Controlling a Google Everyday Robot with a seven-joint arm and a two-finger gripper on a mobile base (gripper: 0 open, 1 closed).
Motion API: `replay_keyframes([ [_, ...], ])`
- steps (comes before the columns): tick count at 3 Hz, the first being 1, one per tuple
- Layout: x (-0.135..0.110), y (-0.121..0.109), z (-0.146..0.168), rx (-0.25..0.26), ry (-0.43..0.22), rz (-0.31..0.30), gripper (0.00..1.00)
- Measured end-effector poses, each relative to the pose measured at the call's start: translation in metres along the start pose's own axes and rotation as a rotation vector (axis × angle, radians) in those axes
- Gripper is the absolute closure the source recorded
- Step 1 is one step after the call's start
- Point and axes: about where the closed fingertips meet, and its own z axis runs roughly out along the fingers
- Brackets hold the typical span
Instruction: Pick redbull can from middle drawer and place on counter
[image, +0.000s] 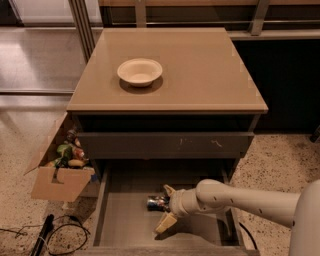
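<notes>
A cardboard box (55, 182) on the floor holds a jumble I can't make out, and a bowl (140, 71) sits on the counter (210, 75). In the open middle drawer (125, 220), the redbull can (156, 202) lies on its side. Its right end sits between the spread fingers of the hand (167, 206).

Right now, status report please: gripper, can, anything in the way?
Gripper open inside middle drawer, straddling redbull can. Can lying flat, not lifted. Bowl on counter.

Claw (163, 209) in middle drawer (125, 220) hiding end of redbull can (155, 202), arm (250, 201) cropped right
</notes>
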Motion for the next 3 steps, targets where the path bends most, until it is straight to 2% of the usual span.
replay_keyframes([
  [1,0.0135,-0.0042,0.0045,0.007,0.022,0.003,0.0],
  [2,0.0137,-0.0042,0.0046,0.007,0.023,0.003,0.18],
  [3,0.0137,-0.0042,0.0046,0.007,0.023,0.003,0.42],
])
